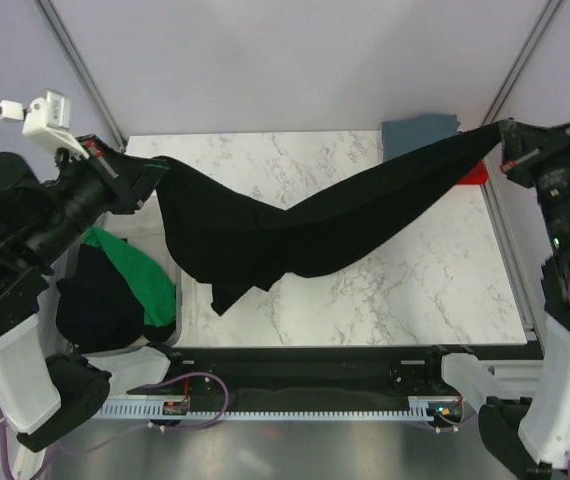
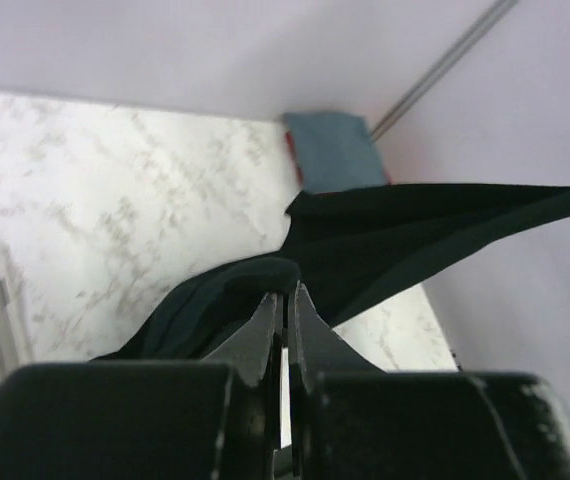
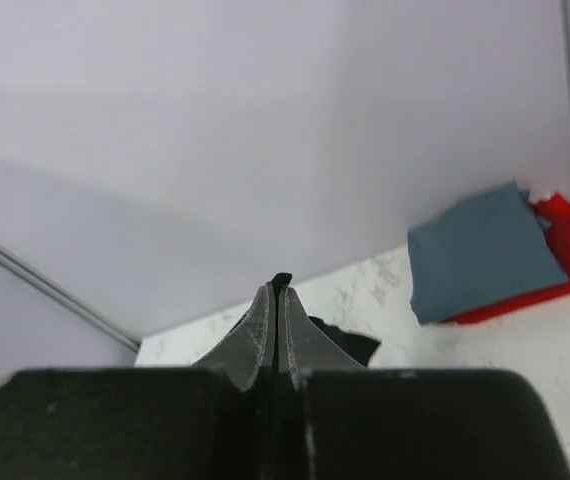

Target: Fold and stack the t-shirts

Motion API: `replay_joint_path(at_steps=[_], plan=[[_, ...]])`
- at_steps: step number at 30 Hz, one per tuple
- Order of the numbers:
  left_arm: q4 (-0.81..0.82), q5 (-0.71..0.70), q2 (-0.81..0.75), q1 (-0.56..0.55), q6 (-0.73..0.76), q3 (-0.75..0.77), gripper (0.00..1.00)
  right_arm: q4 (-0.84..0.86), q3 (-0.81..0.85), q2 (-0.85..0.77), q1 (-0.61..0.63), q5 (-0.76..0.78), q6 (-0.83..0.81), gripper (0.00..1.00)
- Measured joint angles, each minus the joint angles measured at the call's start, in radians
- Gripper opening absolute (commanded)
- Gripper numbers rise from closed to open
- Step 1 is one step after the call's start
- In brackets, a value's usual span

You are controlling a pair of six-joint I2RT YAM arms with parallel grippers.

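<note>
A large black t-shirt [image 1: 295, 235] hangs stretched in the air between both grippers, sagging over the marble table [image 1: 425, 290]. My left gripper [image 1: 150, 172] is shut on its left end; in the left wrist view the cloth [image 2: 385, 250] bunches at the closed fingertips [image 2: 287, 295]. My right gripper [image 1: 503, 135] is shut on its right end; in the right wrist view a bit of black cloth [image 3: 281, 279] shows between the tips [image 3: 280, 292]. A folded slate grey-blue t-shirt [image 1: 417, 132] lies on a red one [image 1: 475, 173] at the far right corner. A green t-shirt [image 1: 135, 275] and another black one [image 1: 95, 300] lie in a bin at left.
The clear plastic bin [image 1: 170, 262] stands on the table at its left edge. Metal frame posts [image 1: 80, 70] run up the back corners. A black rail with cables [image 1: 295, 400] lies along the near edge between the arm bases.
</note>
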Motion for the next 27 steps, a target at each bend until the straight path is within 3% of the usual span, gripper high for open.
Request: replay_joint_path(at_steps=[6, 14, 21, 27], plan=[[0.235, 0.149, -0.142, 0.001, 0.064, -0.043, 0.02, 0.001, 0.145, -0.167, 0.000, 0.088, 0.000, 0.00], [0.528, 0.167, -0.305, 0.001, 0.117, 0.015, 0.02, 0.085, 0.316, -0.319, 0.006, 0.198, -0.044, 0.00], [0.716, 0.232, -0.332, 0.001, 0.129, 0.030, 0.02, 0.119, 0.377, -0.384, 0.055, 0.339, -0.116, 0.00], [0.795, 0.264, -0.264, 0.001, 0.146, 0.075, 0.02, 0.163, 0.376, -0.367, 0.094, 0.404, -0.167, 0.00]])
